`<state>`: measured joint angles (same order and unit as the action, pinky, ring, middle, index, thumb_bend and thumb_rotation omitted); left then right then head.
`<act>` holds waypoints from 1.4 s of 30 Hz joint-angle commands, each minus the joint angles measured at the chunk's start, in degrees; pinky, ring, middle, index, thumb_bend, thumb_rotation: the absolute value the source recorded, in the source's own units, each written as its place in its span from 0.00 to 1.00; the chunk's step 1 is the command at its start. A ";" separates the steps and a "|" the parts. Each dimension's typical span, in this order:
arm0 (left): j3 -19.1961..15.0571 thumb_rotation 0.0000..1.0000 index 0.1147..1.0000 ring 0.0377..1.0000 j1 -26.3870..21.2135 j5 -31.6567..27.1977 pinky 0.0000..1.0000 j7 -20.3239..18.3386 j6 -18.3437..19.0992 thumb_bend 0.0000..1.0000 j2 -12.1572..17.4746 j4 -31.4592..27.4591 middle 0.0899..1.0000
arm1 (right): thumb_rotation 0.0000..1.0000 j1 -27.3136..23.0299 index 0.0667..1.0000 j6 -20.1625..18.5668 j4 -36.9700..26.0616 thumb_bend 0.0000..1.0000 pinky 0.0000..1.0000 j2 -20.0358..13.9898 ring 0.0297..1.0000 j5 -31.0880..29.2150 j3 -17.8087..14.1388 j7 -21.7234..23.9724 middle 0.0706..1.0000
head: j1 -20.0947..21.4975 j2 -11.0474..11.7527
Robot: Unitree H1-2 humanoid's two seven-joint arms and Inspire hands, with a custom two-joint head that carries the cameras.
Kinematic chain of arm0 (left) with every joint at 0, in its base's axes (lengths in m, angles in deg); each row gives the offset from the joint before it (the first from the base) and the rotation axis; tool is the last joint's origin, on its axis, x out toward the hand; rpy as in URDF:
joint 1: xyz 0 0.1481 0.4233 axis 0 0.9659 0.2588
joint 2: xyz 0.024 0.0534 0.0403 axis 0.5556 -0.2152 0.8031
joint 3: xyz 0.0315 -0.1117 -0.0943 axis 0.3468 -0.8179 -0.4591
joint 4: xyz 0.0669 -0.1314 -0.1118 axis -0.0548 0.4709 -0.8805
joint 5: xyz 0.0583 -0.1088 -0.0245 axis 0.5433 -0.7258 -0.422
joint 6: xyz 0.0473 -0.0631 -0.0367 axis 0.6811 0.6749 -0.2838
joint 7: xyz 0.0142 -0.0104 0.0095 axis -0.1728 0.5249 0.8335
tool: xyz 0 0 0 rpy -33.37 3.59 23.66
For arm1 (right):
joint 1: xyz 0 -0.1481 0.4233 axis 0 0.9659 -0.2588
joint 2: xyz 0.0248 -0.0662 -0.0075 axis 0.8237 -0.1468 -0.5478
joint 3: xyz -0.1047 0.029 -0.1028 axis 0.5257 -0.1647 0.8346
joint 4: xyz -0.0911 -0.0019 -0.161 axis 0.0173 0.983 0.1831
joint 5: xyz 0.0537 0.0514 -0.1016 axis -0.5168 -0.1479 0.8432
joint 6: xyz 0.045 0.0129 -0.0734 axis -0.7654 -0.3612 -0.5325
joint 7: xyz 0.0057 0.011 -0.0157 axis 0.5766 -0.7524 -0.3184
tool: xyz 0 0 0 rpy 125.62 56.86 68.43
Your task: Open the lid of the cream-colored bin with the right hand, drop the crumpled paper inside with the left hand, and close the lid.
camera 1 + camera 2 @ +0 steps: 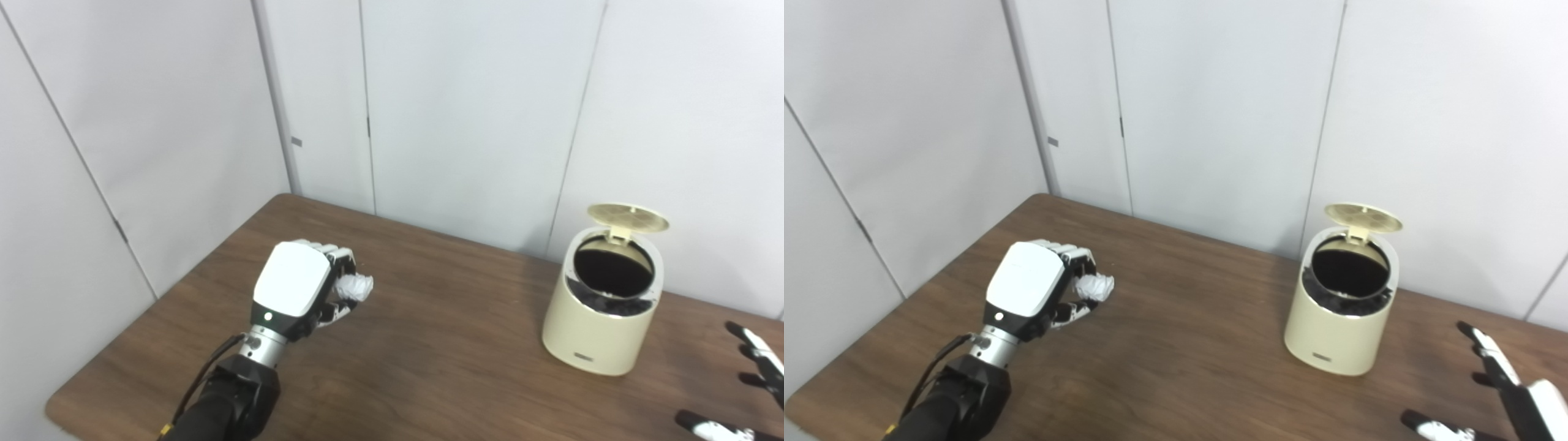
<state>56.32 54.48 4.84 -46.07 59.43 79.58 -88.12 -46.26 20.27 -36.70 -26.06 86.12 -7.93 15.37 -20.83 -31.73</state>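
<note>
Wooden table (441,367), white wall panels (478,110) behind. Cream-colored bin (603,318) stands upright on the table's right side, lid (628,217) flipped up at the back, dark liner visible inside; can't tell what else it holds. Left hand (303,285) raised above the table's left side, well apart from the bin, fingers curled around the crumpled paper (355,288). Bare tabletop between them. Right hand (1513,392) near the bin's right, low at the frame corner, fingers spread, holding nothing.
</note>
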 commanded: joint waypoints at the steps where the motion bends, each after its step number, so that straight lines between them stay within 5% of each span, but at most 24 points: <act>1: -0.76 0.00 0.42 0.40 -2.16 0.14 0.49 1.75 0.05 0.53 -0.27 -2.41 0.42 | 0.35 -2.16 0.91 -1.02 -2.44 0.68 0.75 0.19 0.89 -0.79 -0.86 0.01 0.95 | 0.98 0.09; 10: 0.81 0.00 0.42 0.41 -6.21 -0.92 0.49 1.36 -1.13 0.53 -6.54 -4.63 0.42 | 0.27 -2.78 0.88 -1.36 -2.02 0.74 0.72 0.85 0.85 -2.25 -1.19 -0.51 0.92 | 8.22 1.27; 22: 6.16 0.00 0.47 0.41 -13.83 -0.71 0.46 3.24 -3.09 0.52 -14.25 -1.24 0.36 | 0.31 -3.14 0.88 0.53 0.12 0.76 0.68 1.60 0.83 -1.32 -0.13 -1.82 0.92 | 15.12 2.89; 25: 7.16 0.00 0.42 0.40 -15.86 -0.62 0.44 4.21 -3.51 0.53 -15.45 0.49 0.42 | 0.29 -3.01 0.88 0.96 0.14 0.75 0.70 1.71 0.84 -1.19 0.11 -1.95 0.93 | 16.23 3.20; 42: 11.91 0.00 0.46 0.37 -24.21 -2.24 0.38 5.96 -5.43 0.52 -18.94 7.82 0.37 | 0.32 -2.75 0.89 -0.85 -1.15 0.74 0.72 3.30 0.87 2.48 1.84 -2.43 0.93 | 22.42 5.26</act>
<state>67.97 33.24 2.70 -41.37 54.94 60.45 -79.98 -47.44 18.75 -35.45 -22.93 88.30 -5.93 13.94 1.40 -26.46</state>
